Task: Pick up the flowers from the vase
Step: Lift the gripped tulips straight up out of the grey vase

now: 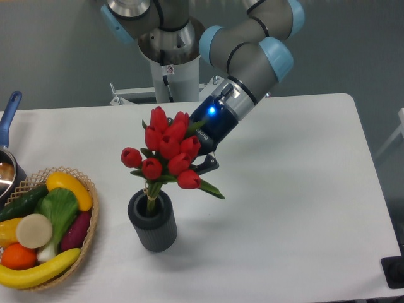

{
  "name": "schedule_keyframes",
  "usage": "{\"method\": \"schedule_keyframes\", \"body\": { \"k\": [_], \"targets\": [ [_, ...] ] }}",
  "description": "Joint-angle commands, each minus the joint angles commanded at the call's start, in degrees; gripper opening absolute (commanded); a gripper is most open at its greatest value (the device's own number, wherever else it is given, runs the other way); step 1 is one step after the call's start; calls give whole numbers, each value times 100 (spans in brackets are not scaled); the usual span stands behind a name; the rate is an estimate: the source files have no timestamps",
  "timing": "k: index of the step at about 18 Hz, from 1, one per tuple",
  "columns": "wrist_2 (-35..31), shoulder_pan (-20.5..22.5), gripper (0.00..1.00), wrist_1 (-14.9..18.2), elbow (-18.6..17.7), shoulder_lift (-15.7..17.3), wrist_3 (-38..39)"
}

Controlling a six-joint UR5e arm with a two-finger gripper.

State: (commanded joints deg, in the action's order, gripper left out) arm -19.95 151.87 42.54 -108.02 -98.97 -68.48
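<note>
The arm reaches down from the far edge of the desk (303, 189), its gripper (201, 165) pushed in among the flowers (167, 151) from their right side. The fingers are mostly hidden behind the red buds and green leaves; one dark finger (208, 165) shows just right of the bunch, and the gripper appears to be pinching the flowers, since the bunch hangs above the vase (152, 221) with only the pale stems reaching down into its mouth. Whether the stem ends touch the vase inside cannot be told. The bunch tilts a little, its buds leaning toward the far side and one leaf sticking out low to the right. A blue light glows on the gripper's dark body just above the flowers. The vase stands upright on the desk, somewhat left of the middle and toward the near edge, directly below the bunch. At the near left corner sits a basket (88, 233) holding fruit and vegetables (44, 221): bananas, a cucumber, an orange and others. The basket is near the vase but apart from it. At the left edge, beyond the basket, part of a pot (6, 177) with a blue handle shows. At the near right corner a small dark object (394, 271) is cut off by the frame.
</note>
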Motion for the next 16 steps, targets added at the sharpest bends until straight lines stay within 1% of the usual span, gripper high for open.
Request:
{"method": "schedule_keyframes", "body": {
  "k": [6, 11, 14, 16],
  "targets": [
    [0, 18, 33, 0, 88, 229, 422],
    [9, 9, 33, -9, 255, 361, 730],
    [9, 9, 33, -9, 430, 431, 1098],
    [9, 18, 33, -9, 518, 449, 1205]
  ]
}}
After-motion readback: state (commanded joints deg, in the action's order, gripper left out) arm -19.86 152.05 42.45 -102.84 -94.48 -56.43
